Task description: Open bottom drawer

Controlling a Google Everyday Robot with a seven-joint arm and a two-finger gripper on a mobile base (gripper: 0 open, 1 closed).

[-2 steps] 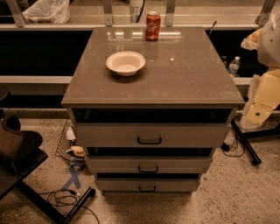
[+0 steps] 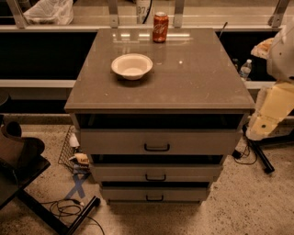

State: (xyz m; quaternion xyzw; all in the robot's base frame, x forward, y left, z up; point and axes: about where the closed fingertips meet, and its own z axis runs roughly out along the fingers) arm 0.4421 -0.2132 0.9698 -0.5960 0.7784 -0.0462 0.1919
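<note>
Little has moved since the earlier frame: bowl [image 2: 132,66] and can [image 2: 160,27] hold their places, and the robot's cream arm [image 2: 281,101] at the right edge hangs perhaps a touch lower. Nearest us, loose cables [image 2: 69,210] and one blue tape cross [image 2: 78,186] lie on the floor at left. Just behind, lowest of the stack and close to the floor, sits the bottom drawer [image 2: 183,194]. It looks shut, its shallow grey front tucked under the middle drawer [image 2: 193,173] and top drawer [image 2: 202,142]. We count three drawers and three black bar handles, one at each centre. We judge the bottom front stiff and rigid, likely to slide straight out on runners, and light unless loaded. The place to take hold is its small bar handle [image 2: 155,198], thin and probably smooth, so a square grip at its middle and a level pull would suit. The pincer [image 2: 262,125], which we take to be the arm's lower end, hangs beside the stack's right flank, level with the top drawer and well apart from that handle; it is fully open. On the tabletop [image 2: 197,87] stand the one bowl, then the one can at the far edge. Beyond are one water bottle [image 2: 245,69] at right and one plastic bag [image 2: 46,12] at left.
</note>
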